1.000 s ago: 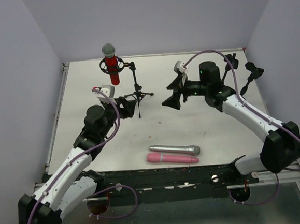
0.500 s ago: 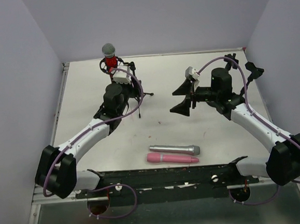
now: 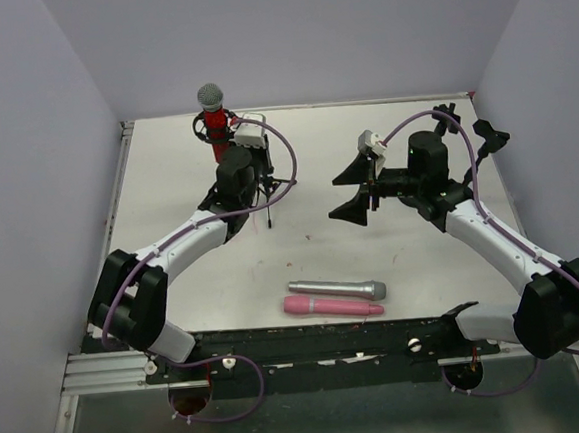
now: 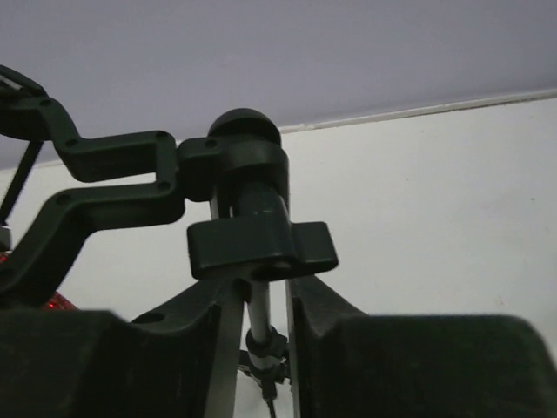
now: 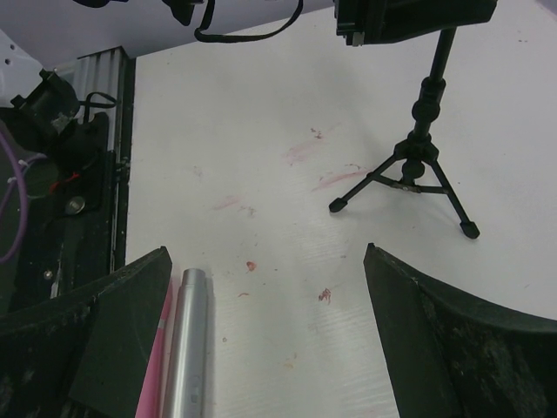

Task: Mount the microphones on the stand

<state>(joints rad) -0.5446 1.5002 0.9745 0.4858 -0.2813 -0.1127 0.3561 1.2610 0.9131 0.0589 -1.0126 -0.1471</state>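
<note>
Top external view: red mic (image 3: 214, 122) clipped on stand (image 4: 252, 235) at 11 o'clock, silver mic (image 3: 336, 291) and pink mic (image 3: 332, 306) loose at 6; left fingers (image 4: 331, 348) narrow astride stand, right fingers (image 5: 435, 348) wide.

The white table (image 3: 165, 166) bears faint reddish smudges (image 5: 300, 155) around its middle. Pale lilac walls (image 3: 305, 35) stand along its far edge and both side edges.
</note>
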